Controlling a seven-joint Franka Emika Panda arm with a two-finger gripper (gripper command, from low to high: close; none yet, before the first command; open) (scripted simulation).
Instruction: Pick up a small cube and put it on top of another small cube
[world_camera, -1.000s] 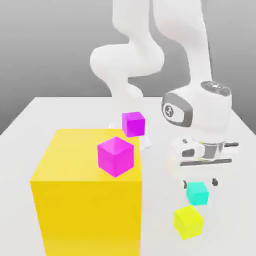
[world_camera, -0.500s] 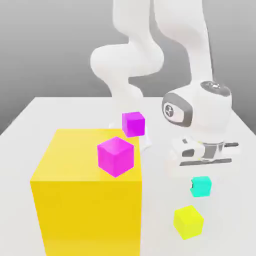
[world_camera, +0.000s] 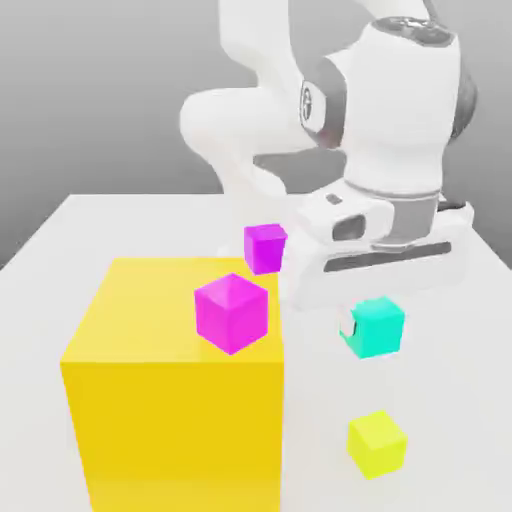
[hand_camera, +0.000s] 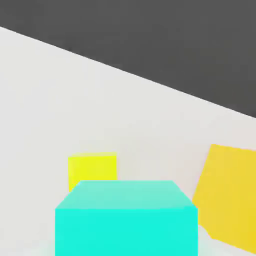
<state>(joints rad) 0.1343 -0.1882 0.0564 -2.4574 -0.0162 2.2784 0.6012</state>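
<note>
The small teal cube (world_camera: 379, 324) hangs in the air above the table, with my gripper (world_camera: 371, 330) shut on it under the white hand. In the hand view the teal cube (hand_camera: 125, 220) is very close to the camera. The other small cube, magenta and turned corner-on (world_camera: 232, 312), rests on top of the huge yellow cube (world_camera: 170, 410), to the exterior view's left of the held cube and at about the same height.
A second, face-on magenta cube (world_camera: 265, 247) stands farther back near the arm's base. A small yellow cube (world_camera: 377, 442) lies on the white table (world_camera: 60, 240) right under the held cube, and the small yellow cube (hand_camera: 93, 171) and the huge yellow cube (hand_camera: 229, 196) also appear in the hand view.
The gripper closed on the teal cube where it lay on the table, then rose with it. The hand is now much higher; the other cubes have not moved.
</note>
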